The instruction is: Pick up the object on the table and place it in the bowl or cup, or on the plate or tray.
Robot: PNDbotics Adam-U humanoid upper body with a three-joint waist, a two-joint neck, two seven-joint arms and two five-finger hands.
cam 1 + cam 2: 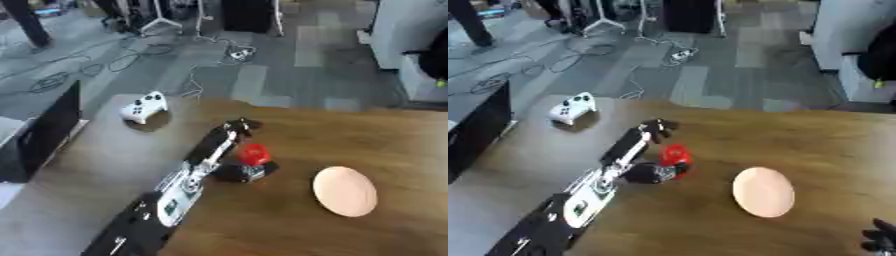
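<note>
A small red object stands on the wooden table, near the middle. My left hand reaches in from the lower left and lies just left of the red object, its tip stretching past it toward the far edge. The hand's thumb beside the object touches or nearly touches it; I cannot tell which. A round beige plate lies to the right of the object, apart from it. My right hand shows at the lower right corner of the right eye view, resting idle.
A white game controller lies at the table's far left corner. A black monitor stands off the left edge. Beyond the far edge is a floor with cables.
</note>
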